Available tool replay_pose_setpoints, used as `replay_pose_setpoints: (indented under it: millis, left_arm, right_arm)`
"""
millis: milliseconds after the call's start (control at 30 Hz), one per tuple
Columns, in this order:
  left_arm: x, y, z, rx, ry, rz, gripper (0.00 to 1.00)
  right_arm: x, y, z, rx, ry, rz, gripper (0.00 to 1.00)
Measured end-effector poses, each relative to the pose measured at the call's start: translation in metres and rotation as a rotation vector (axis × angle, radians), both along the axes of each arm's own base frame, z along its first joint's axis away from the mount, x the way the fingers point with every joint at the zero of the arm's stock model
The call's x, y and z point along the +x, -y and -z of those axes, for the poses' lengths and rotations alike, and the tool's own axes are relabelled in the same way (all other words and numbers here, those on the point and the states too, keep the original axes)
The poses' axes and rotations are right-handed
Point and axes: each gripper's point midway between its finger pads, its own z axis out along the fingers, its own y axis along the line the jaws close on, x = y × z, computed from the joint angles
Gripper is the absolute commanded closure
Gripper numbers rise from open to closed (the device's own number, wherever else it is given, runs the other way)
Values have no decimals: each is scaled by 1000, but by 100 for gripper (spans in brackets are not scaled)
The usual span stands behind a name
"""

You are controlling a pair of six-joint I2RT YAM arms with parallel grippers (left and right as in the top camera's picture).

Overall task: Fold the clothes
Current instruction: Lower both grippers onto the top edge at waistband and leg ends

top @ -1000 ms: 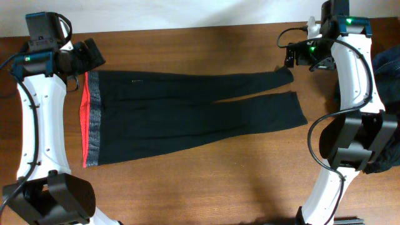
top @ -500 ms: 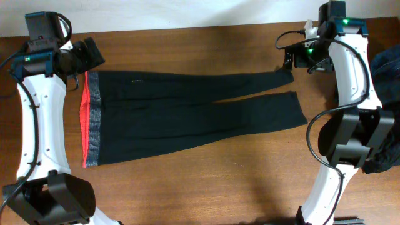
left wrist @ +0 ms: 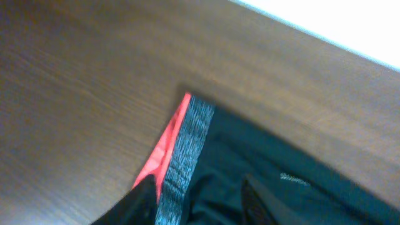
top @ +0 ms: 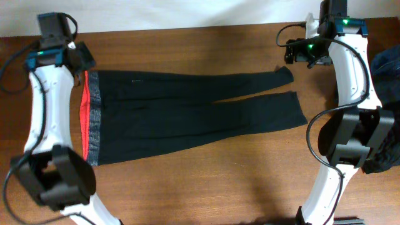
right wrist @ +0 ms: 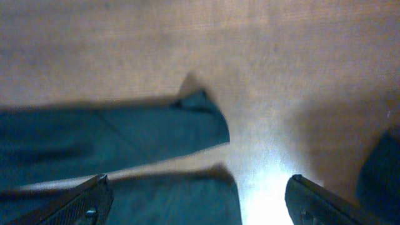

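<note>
You look to be at the first grasp: left gripper (left wrist: 197, 187) is partly closed and right gripper (right wrist: 197, 182) gapes, both empty over the flat pants (top: 187, 112), so lower and pinch waistband (left wrist: 187, 153) and cuff (right wrist: 203, 119).

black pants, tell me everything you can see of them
The pants are long, black, soft-looking fabric, lying flat and unfolded on the wooden table. The mottled grey waistband with its bright red edge is at the left arm's side, and the cuffs at the right's. The legs part in a narrow gap toward the cuffs. The left gripper is partly closed and the right gripper open, both, holding none of it.
</note>
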Motion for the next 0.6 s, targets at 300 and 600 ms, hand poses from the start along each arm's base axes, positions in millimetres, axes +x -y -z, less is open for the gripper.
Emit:
replay_pose_setpoints:
  millis: [300, 600]
  left_arm:
    - [22, -5, 76, -5, -91, -1, 30]
    - [38, -21, 103, -3, -67, -26, 30]
  right_arm:
    - [24, 4, -8, -17, 102, -2, 6]
    - [43, 7, 42, -16, 72, -10, 6]
